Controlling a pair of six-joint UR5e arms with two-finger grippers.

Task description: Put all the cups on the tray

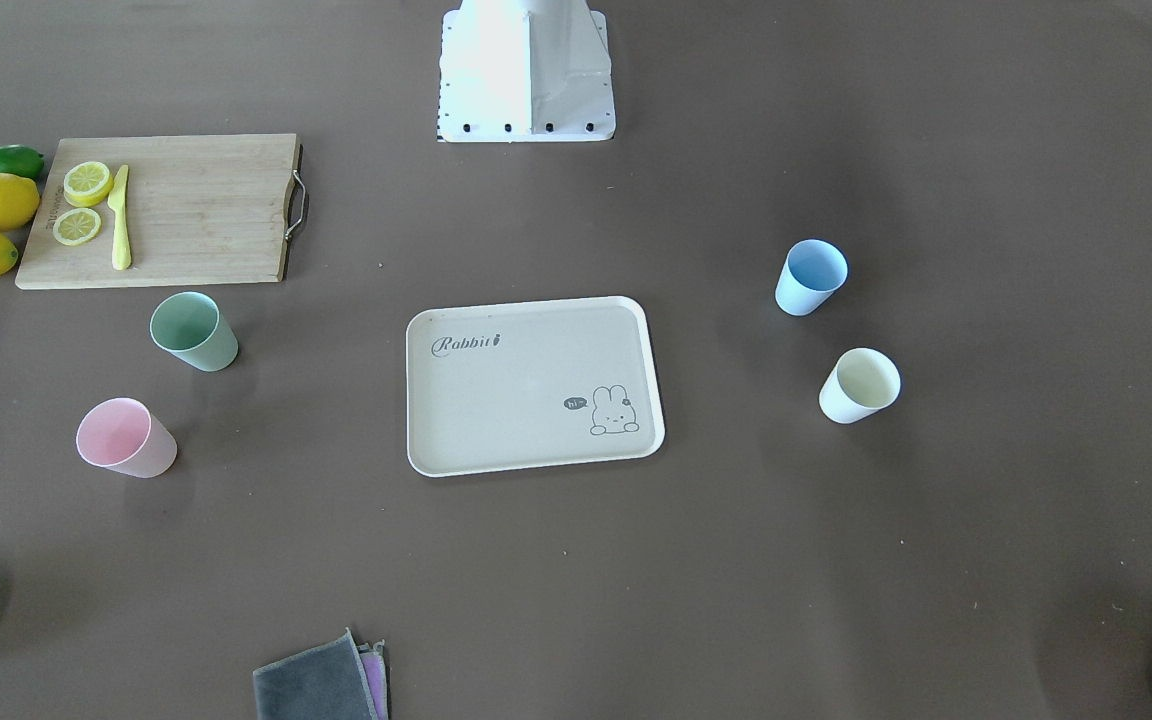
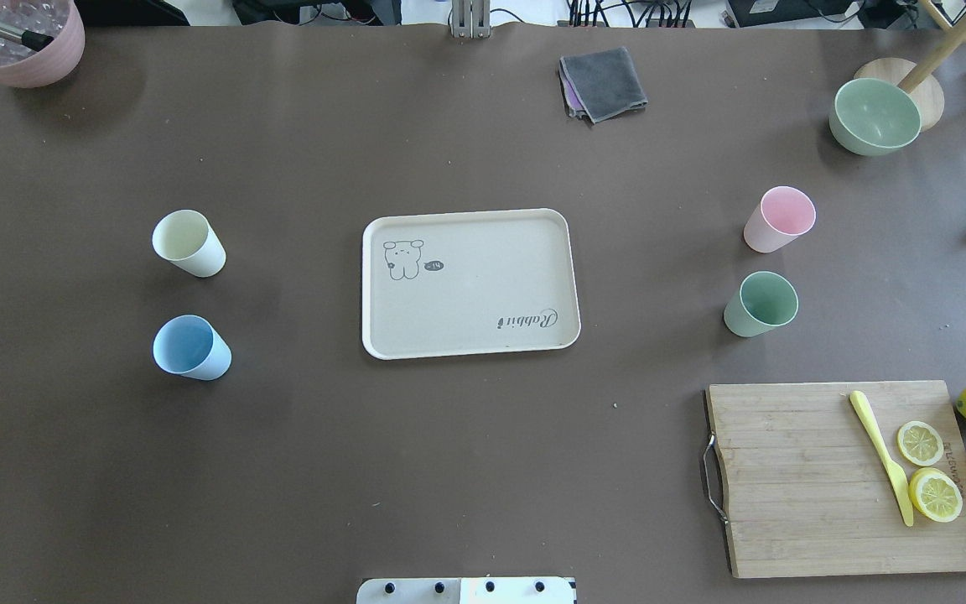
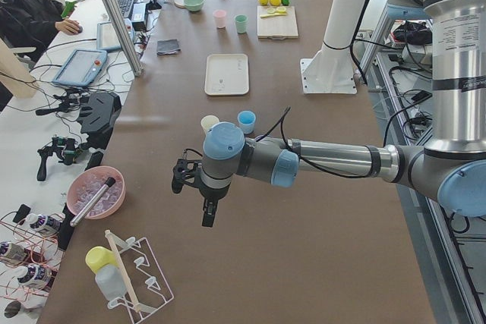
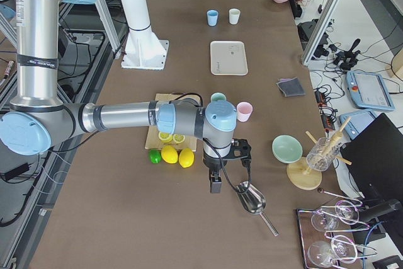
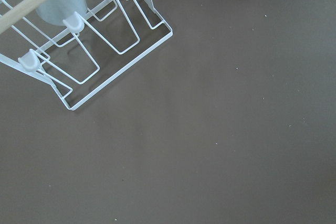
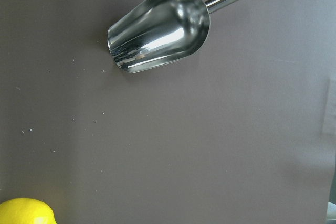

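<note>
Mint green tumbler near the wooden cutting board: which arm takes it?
Right, probably. The mint green tumbler stands on the robot's right of the beige rectangular tray, and the right gripper hovers at that end; the left gripper is at the opposite end.

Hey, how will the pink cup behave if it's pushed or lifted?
The pink cup looks empty, so probably light. Upright on a base narrower than its rim, it may tip if pushed high, then roll. Its matte finish likely isn't slippery.

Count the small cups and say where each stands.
4. Cream cup and light blue cup stand left of the tray; pink cup and mint green cup right of it. None looks hidden.
</note>
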